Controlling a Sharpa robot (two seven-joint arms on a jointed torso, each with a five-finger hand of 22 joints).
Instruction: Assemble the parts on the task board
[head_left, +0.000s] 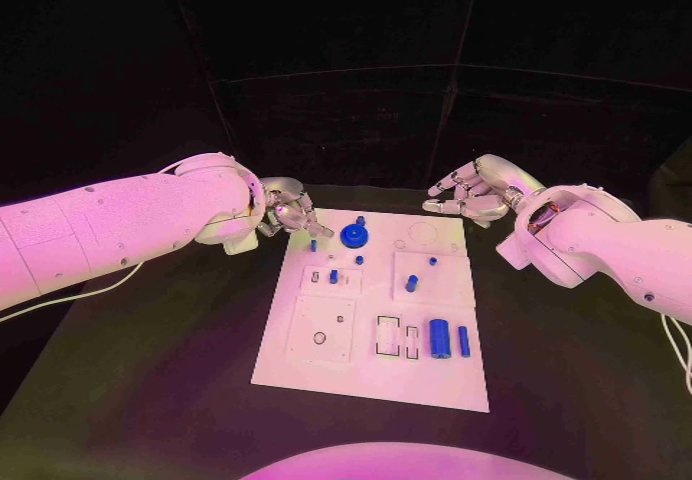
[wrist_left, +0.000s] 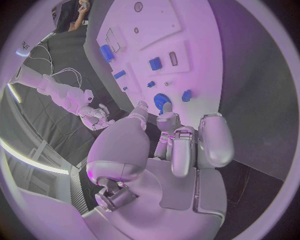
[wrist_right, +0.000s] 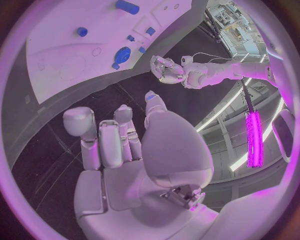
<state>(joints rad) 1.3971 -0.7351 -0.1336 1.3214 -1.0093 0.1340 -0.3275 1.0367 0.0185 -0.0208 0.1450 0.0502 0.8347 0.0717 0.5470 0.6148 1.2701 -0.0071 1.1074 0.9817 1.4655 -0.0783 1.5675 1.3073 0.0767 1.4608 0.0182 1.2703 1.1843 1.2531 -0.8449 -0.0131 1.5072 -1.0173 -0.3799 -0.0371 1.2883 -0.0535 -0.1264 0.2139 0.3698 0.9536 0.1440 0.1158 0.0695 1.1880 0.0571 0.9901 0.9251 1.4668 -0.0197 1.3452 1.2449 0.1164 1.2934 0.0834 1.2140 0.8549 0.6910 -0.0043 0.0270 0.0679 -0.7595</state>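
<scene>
Task board (head_left: 378, 375): white plate, lying flat at the middle of the black table (head_left: 577, 380), long side running away from me.

Round blue part (head_left: 355, 237): seated near the board's far edge, a small blue peg (head_left: 361, 220) just beyond it.

Small blue pieces (head_left: 333, 275): standing in the white block on the board's left half, another (head_left: 411, 283) in the block beside it.

Large blue cylinder (head_left: 438, 335): lying near the board's near edge, a thinner blue one (head_left: 463, 341) just beside it on the right.

My left hand (head_left: 287, 213): hovering at the board's far left corner, just beside the round blue part, fingers curled inward; the left wrist view shows nothing between them (wrist_left: 181, 145) (thumb and fingertips close but not pinching any piece that I can see).

My right hand (head_left: 472, 195): hovering beyond the board's far right corner, apart from every part, fingers loosely bent and spread, holding nothing; the right wrist view shows its palm (wrist_right: 125, 165) bare.
</scene>
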